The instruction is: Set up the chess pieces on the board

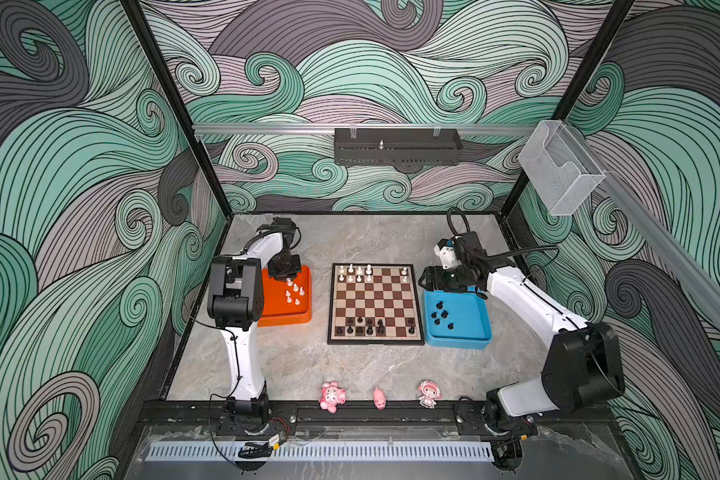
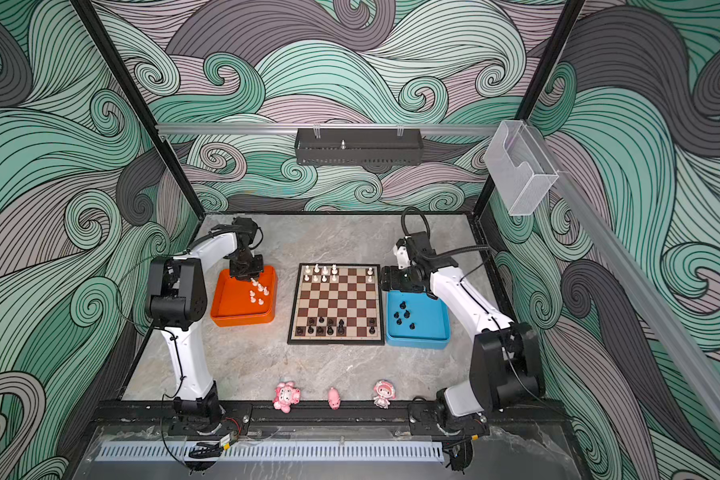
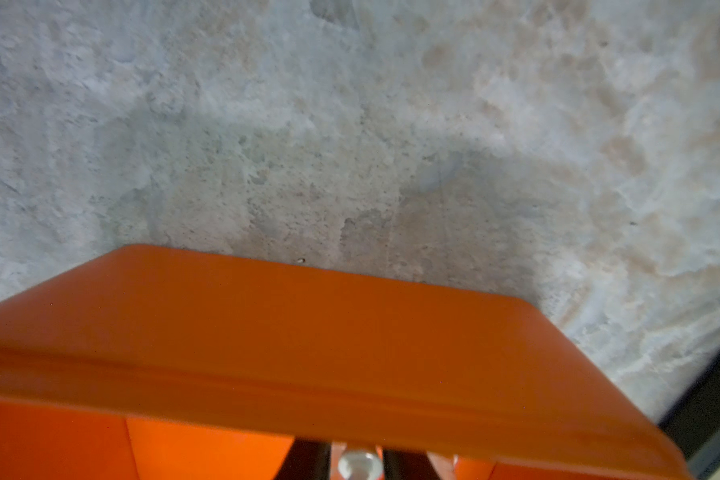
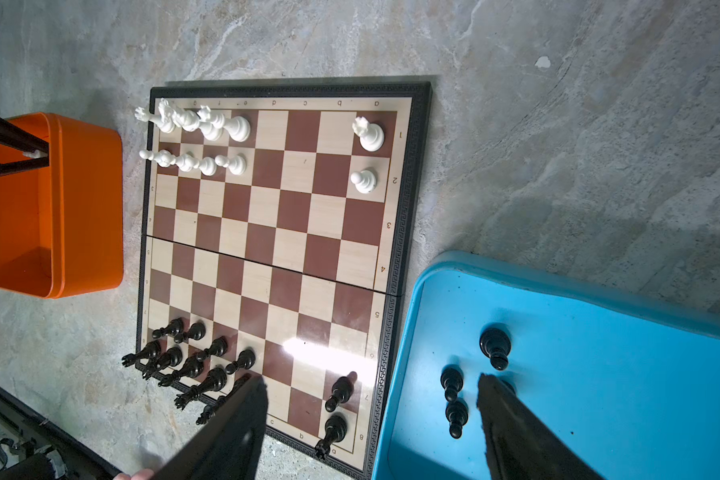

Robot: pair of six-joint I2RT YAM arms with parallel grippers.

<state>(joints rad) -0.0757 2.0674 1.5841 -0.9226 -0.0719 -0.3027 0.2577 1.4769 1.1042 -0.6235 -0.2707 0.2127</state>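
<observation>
Left tool (image 1: 287,279) hangs over the desk (image 1: 350,241), and the board (image 1: 375,303) lies off to its side, toward the wide-open, empty right tool (image 4: 371,382). Right under it is the orange tray (image 1: 283,320), and the white piece (image 3: 358,466) sits between its jaws, seemingly upright, long axis in line with the tool. Can't tell if it's actually pinched yet. Left arm's obviously the nearer one. Only the left wrist view shows that piece between the fingers; in both top views I can't pick it out.

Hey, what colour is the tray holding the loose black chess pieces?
Blue. The tray shows best in the right wrist view.
</observation>
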